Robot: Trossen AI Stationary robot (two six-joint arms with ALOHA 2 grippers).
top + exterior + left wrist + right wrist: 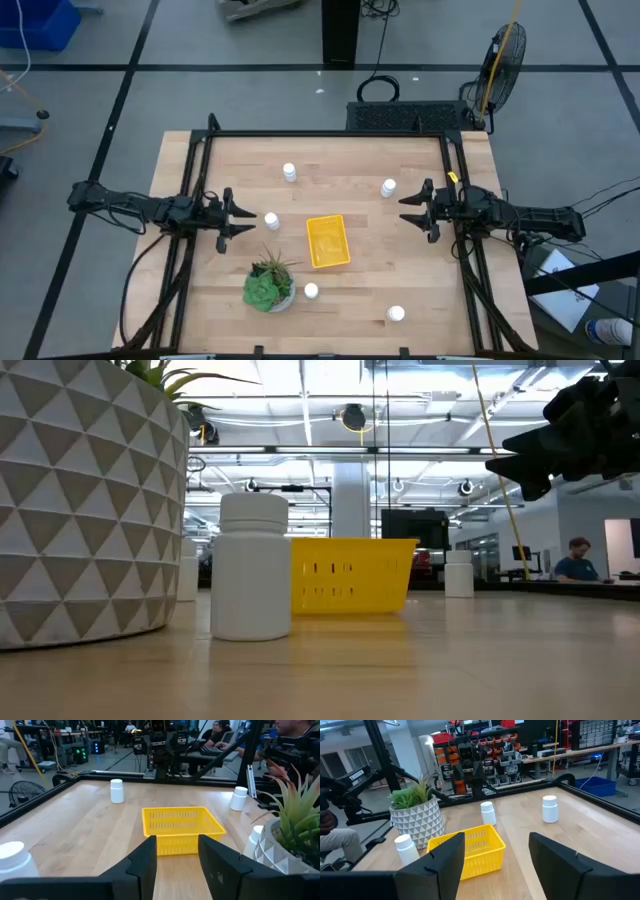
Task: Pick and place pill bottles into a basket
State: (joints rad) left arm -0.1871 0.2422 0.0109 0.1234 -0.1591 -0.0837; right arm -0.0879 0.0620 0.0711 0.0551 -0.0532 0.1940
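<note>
**Start with the bottle beside the left gripper**

From above, you see the yellow basket (328,241) in the middle of the table (420,280), with nothing in it. Five pill bottles (271,221) stand around it. The left gripper (243,217) is partly open and holds nothing; one bottle stands just beside it. The right gripper (408,211) is also partly open and bare, near another bottle (388,187).

From table height, one bottle (251,567) stands near the potted plant (90,500).

In the left wrist view, that nearest bottle (15,857) is out of sight, below the fingers. Turn until it is between the fingers. Go down slowly, then squeeze its middle.
</note>
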